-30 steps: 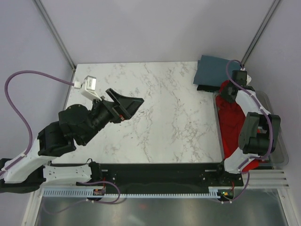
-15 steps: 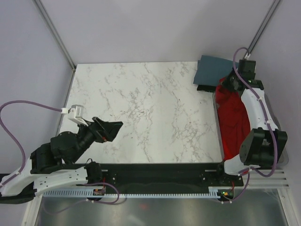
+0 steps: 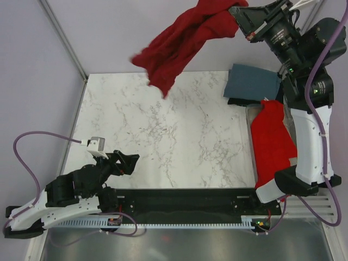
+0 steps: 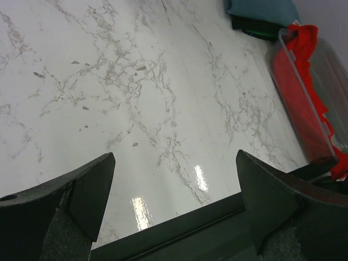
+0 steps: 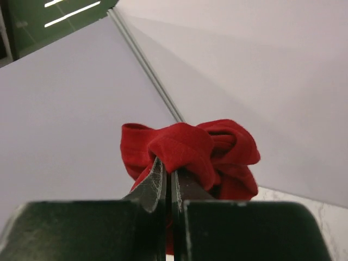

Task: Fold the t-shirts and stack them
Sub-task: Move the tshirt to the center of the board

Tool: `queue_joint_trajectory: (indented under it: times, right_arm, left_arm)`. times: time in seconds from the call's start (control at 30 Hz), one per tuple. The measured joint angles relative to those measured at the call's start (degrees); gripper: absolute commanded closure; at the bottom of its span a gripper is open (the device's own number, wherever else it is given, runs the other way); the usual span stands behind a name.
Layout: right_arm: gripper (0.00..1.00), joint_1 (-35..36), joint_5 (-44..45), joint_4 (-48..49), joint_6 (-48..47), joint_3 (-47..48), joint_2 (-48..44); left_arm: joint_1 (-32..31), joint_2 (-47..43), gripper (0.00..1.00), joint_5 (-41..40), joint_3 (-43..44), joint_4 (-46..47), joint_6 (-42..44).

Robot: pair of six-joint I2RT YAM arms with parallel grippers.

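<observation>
The right fingers [image 5: 155, 185] are clamping a bunched fold of the dark crimson t-shirt [image 3: 179, 43], holding it high above the counter's [image 3: 179, 130] far edge, probably so it hangs free for spreading. The left fingers [image 4: 81, 190] are hovering near-left, spread wide and empty.

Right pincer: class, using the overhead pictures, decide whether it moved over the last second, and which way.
Yes. The right pincer, shut on the crimson shirt, rose from the near side of the folded grey-blue shirt to past its far edge.
</observation>
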Motion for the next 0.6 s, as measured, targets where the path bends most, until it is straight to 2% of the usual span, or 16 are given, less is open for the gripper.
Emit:
queue_joint_trajectory:
  times: [0.07,0.13,0.17,0.2,0.3,0.4,0.47,0.53,0.6]
  right_arm:
    - [1.0,-0.2,2.4,1.1,1.0,-5.6,-3.0]
    - [0.5,0.0,5.0,1.7,1.4,-12.8,-5.3]
    - [0.28,0.1,6.7,1.9,1.6,-17.8,-6.6]
    - [0.12,-0.1,8.1,1.8,1.8,-22.6,-7.6]
    - [0.07,-0.3,11.6,1.4,1.8,-40.7,-9.7]
    - [0.06,-1.8,14.9,-0.3,3.4,-62.5,-10.8]
    - [0.06,-4.3,15.9,-2.7,4.5,-73.8,-11.8]
    - [0.06,-6.6,16.3,-5.2,5.3,-80.9,-14.3]
    - [0.06,-6.4,16.2,-5.3,5.4,-83.3,-17.9]
  left_arm:
    - [0.0,-0.8,0.0,0.0,0.0,0.0,0.0]
    - [0.0,-1.4,0.0,0.0,0.0,0.0,0.0]
    - [0.0,-1.7,0.0,0.0,0.0,0.0,0.0]
    - [-0.1,-2.0,0.0,0.0,0.0,0.0,0.0]
    - [-0.1,-2.4,0.0,0.0,0.0,0.0,-0.2]
    - [-0.1,-2.6,0.0,-0.2,0.0,-0.1,-0.5]
    - [-0.1,-2.7,0.0,-0.4,0.0,-0.2,-0.6]
    - [-0.2,-2.7,0.0,-0.9,0.2,-1.1,-0.8]
    - [-0.2,-2.5,0.0,-2.4,1.3,-3.5,-1.6]
